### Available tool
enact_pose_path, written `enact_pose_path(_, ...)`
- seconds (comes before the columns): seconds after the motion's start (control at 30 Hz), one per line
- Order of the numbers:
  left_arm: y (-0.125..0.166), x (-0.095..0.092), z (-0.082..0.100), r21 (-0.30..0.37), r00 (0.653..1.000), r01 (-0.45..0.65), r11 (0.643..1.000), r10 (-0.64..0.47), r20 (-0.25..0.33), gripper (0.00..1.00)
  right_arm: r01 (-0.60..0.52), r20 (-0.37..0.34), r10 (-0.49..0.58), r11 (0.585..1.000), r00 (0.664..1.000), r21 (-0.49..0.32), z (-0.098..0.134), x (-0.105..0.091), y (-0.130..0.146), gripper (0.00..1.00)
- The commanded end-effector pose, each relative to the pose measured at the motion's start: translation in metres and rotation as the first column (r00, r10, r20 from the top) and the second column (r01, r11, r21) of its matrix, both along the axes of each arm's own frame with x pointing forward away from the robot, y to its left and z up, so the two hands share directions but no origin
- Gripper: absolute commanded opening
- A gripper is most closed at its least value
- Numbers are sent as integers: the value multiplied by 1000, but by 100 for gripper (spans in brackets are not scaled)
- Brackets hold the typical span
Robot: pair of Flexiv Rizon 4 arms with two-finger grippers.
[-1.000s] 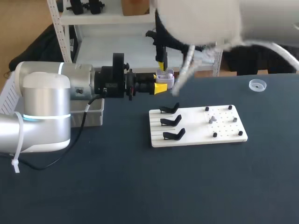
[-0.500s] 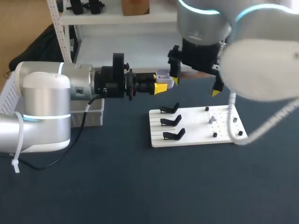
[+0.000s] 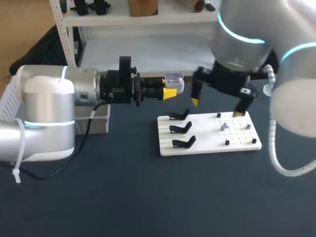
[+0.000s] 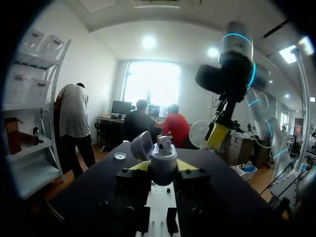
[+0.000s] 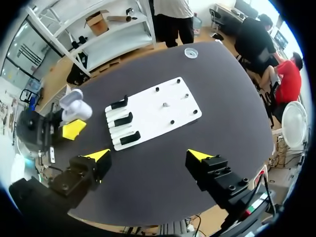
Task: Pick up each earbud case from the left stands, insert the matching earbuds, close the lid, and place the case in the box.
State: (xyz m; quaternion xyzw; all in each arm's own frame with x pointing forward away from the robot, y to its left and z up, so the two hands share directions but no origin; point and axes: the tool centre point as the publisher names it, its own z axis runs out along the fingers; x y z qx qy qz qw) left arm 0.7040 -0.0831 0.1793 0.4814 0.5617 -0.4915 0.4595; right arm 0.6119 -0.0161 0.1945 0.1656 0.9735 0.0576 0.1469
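Pinched between the left gripper's [image 3: 170,90] yellow tips, lid open, aloft beside the white board [image 3: 207,134]: the earbud case [image 3: 174,81]. Spread wide above that board, empty: right gripper [image 3: 217,107]

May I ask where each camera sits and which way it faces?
Head view: above and behind, facing down at the table; left gripper and right gripper show.
Left wrist view: left wrist, facing across the table; its gripper holds the earbud case.
Right wrist view: right wrist, facing down; its open gripper shows.
Shared: all show the earbud case.
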Motion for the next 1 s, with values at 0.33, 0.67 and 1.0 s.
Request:
enact_pose_path(0.33, 0, -1, 0, -2, 1000, -2, 1000, 2, 2, 0, -173, 147, 148, 968, 978, 179, -70, 35, -43, 100)
enact_pose_path(0.67, 0, -1, 0, -2, 1000, -2, 1000, 2, 2, 0, -174, 88, 160, 968, 983, 183, -116, 56, -46, 100)
enact_pose_path(1.0, 0, -1, 0, -2, 1000, -2, 1000, 2, 2, 0, -205, 51, 199, 960, 979, 189, -141, 79, -43, 95)
